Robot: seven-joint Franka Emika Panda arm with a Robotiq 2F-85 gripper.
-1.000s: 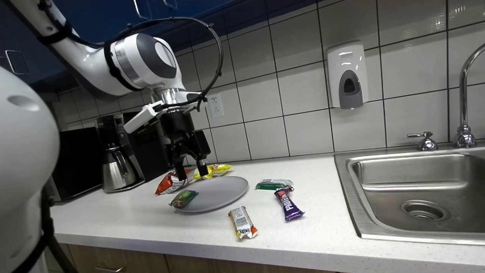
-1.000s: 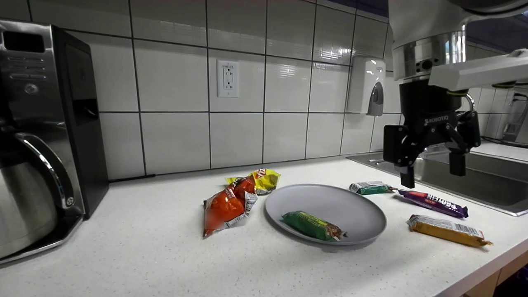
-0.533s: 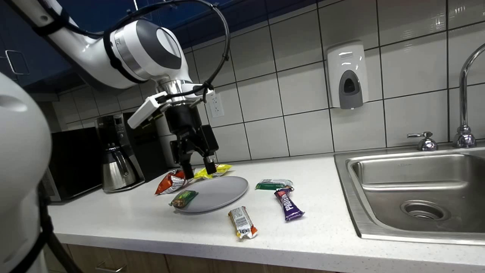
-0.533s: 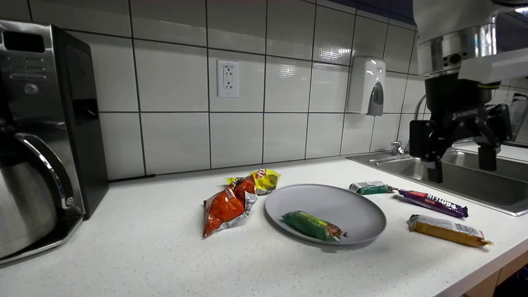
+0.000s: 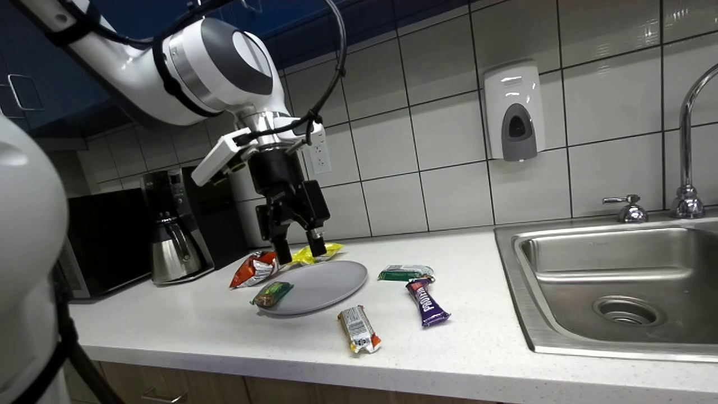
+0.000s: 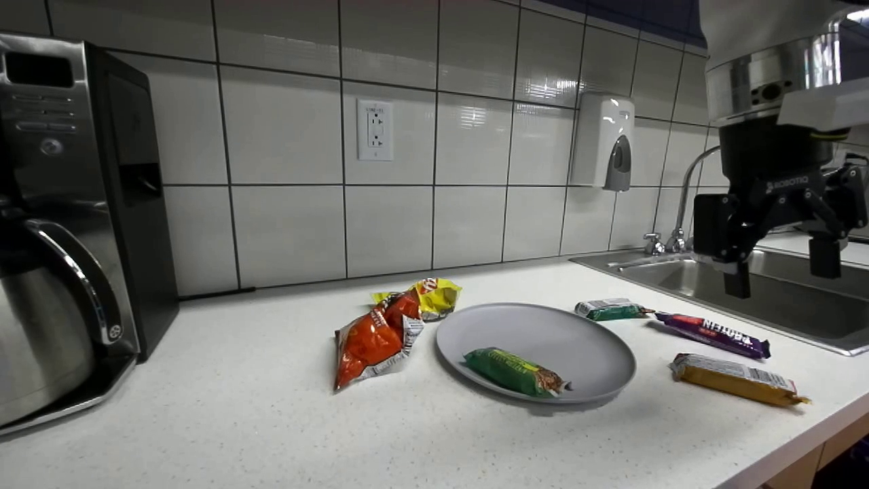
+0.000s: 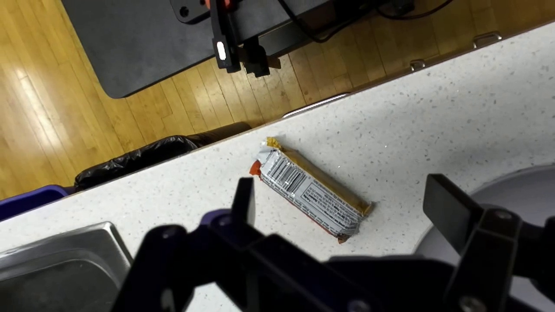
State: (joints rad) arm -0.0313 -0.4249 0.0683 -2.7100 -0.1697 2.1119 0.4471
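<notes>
Well above the counter, my gripper hangs with its fingers wide apart and nothing held. In the wrist view a yellow-orange bar with a silver barcode side lies on the counter below, seen between the fingertips but apart from them. Both exterior views show that bar near the front edge. Behind it are a purple protein bar and a green-and-white bar, their ends close together. A grey plate bears a green-wrapped bar at its near rim.
A red chip bag and a yellow bag lie beside the plate, toward the coffee maker. A steel sink is set into the counter, with a faucet behind. A black-lined bin stands below the counter's edge.
My open gripper has moved to the right in both exterior views, rising slightly in the picture and slowing toward now. The bars, plate and bags have stayed where they were.
</notes>
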